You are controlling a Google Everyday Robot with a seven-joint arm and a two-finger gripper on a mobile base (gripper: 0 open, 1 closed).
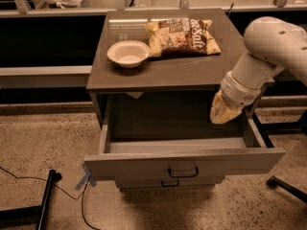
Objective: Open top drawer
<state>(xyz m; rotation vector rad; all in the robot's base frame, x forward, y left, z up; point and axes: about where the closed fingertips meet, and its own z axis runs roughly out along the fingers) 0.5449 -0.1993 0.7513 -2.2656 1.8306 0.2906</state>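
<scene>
Though pulled out at six o'clock, top drawer point(144, 164): rigid, likely easy-sliding; hold by black loop handle point(183, 171). My gripper point(224, 111), three o'clock, above its right side; clenched or released, I cannot tell

top drawer point(144, 166), wide flat grey front, stands pulled well out of the grey-brown cabinet point(192, 72); grey interior in view. small black loop handle point(183, 172) centred on the front. a narrower grey drawer point(144, 184) below shows only a strip of its front. white robot arm point(268, 44) comes in from the right. yellowish gripper point(223, 113) hangs over the drawer's rear right corner, just under the cabinet top's edge. on the cabinet top: shallow white bowl point(128, 53) at left, crinkled chip bag point(182, 36) just beside it. black cable point(29, 176) on the speckled floor.
</scene>
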